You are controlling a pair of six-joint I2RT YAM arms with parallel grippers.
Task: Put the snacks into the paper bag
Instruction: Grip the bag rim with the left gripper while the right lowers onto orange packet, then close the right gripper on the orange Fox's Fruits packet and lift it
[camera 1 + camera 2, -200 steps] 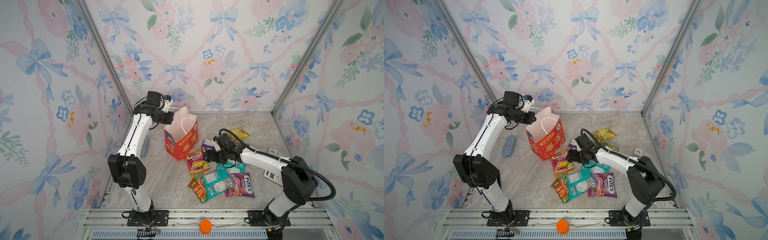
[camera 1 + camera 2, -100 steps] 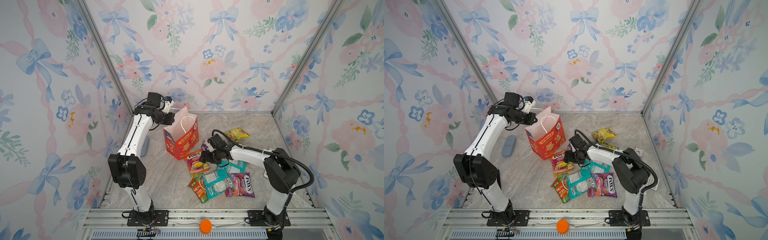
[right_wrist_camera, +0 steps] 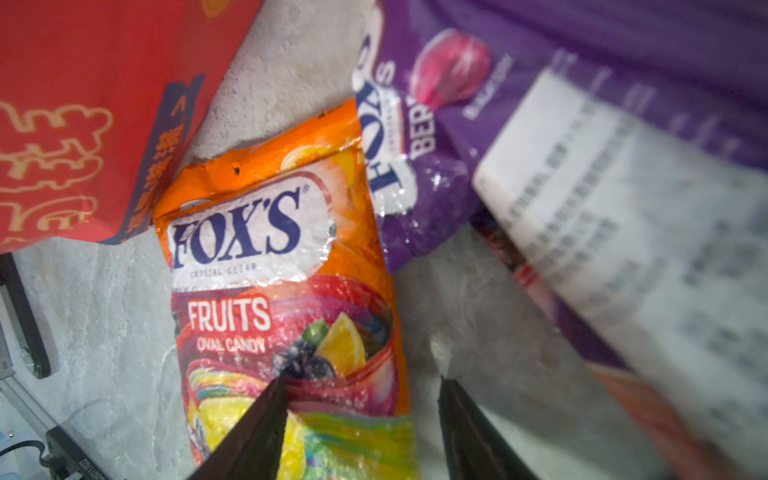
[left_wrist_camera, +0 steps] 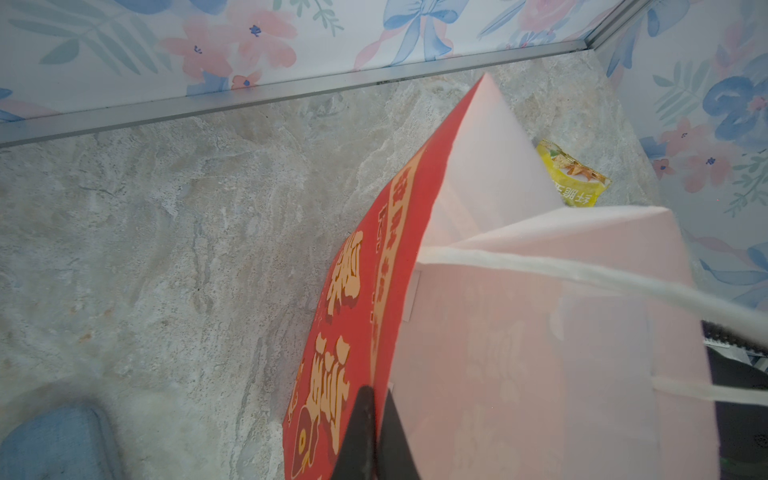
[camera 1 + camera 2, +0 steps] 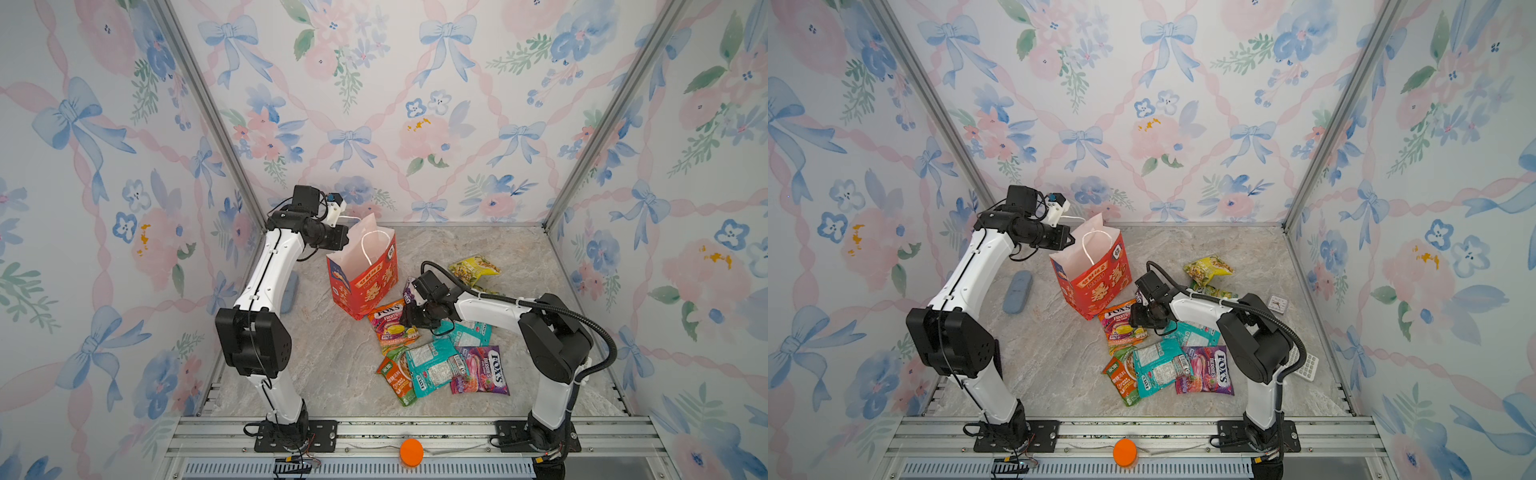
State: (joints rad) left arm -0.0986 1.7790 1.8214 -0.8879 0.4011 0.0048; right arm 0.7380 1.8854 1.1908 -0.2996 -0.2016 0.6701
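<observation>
Nearest you, an orange knob sits on the front rail. Just past it on the worktop lies a heap of snacks. A green packet is partly under a teal packet, which touches the near purple packet. A calculator lies off by the right wall, half hidden behind your right arm.

A little farther back, the orange packet lies flat, its top close to the bag's base. Your right end effector is down over it with the jaws partly open. One fingertip rests on the packet's printed face, and the other is on bare worktop just beside its edge. It has hold of nothing. The far purple packet touches the orange packet's top corner. A clock lies near the right wall, and a blue-grey pad lies left of the bag.

The bag stands upright with its mouth open. Your left end effector is closed tight on the bag's rim, one finger outside the red wall and one inside. A cord handle runs across the mouth.

Farthest back, right of the bag, lies the yellow packet. Every snack you can see is on the worktop, outside the bag.
</observation>
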